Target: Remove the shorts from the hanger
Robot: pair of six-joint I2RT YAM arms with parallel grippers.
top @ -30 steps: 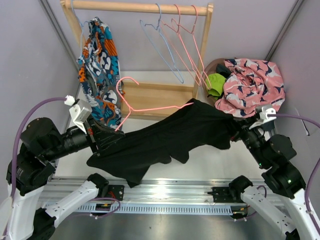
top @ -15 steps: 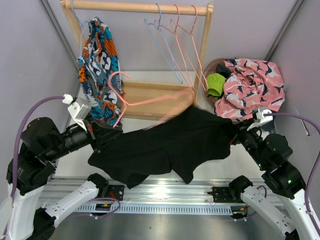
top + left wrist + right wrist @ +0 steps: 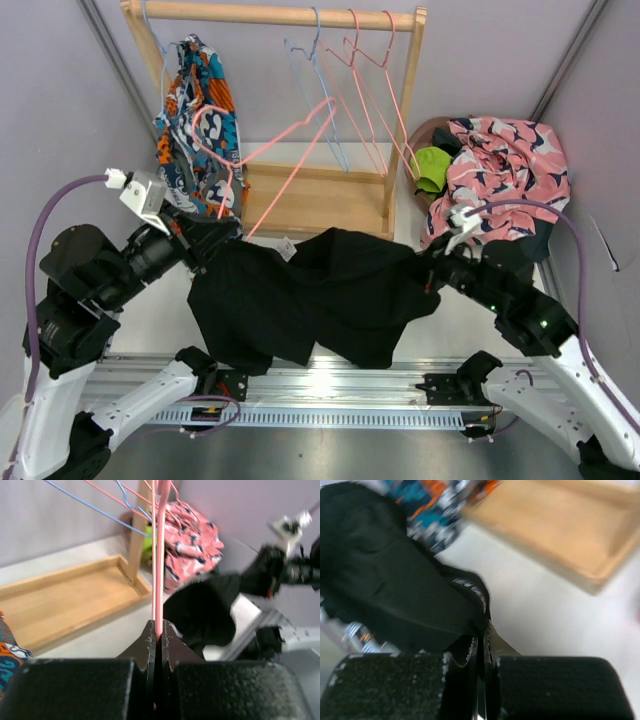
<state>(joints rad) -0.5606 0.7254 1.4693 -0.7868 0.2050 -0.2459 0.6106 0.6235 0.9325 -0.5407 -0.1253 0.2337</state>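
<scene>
My left gripper (image 3: 222,232) is shut on the wire of a pink hanger (image 3: 300,120), which is raised in front of the rack; the left wrist view shows the wire (image 3: 159,555) pinched between the jaws (image 3: 159,630). The plain black shorts (image 3: 320,300) hang off the hanger, and my right gripper (image 3: 432,266) is shut on their right edge. The right wrist view shows that fabric (image 3: 395,590) in the jaws (image 3: 482,636). The multicolour shorts (image 3: 195,110) hang on the rack at left. The pink printed shorts (image 3: 505,170) and lime green shorts (image 3: 432,165) lie piled at right.
The wooden rack (image 3: 270,14) stands at the back with its base tray (image 3: 310,195). Empty blue (image 3: 325,110) and pink hangers (image 3: 375,100) hang from the rail. Purple walls close in on both sides. The metal rail runs along the near edge (image 3: 330,385).
The pink hanger has swung up and left, its far end clear of the black shorts. My right gripper has moved left with the shorts, which have bunched and sagged lower.
</scene>
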